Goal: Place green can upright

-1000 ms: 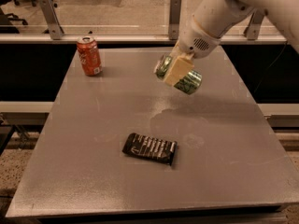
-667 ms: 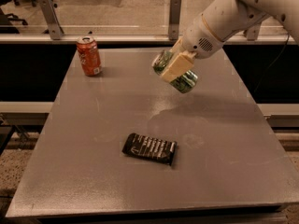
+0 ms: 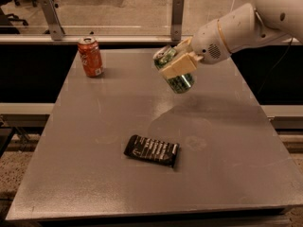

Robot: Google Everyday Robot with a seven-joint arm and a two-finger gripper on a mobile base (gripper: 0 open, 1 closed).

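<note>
Since a second ago my forearm has swung lower and flatter, now reaching in from the right, and the load has drifted a touch left and risen slightly. Gripper [image 3: 175, 67] hangs above the far middle of the worktop [image 3: 227, 141], clamped across the middle of the green can [image 3: 182, 82]. Can is airborne, clear of the surface, tilted: silver top up and to the left, base down and to the right. Its shadow falls on bare worktop below. Dark green body, pale whitish markings, partly hidden under my beige pad. To do this well, I judge: finish rolling the wrist until the can's axis is vertical, descend slowly, let the base land flat, release only once it is seated. Orange-red soda can [image 3: 90, 56] stands well apart at far left. Dark wrapped packet [image 3: 152, 150] lies nearer the front, outside the landing spot.
</note>
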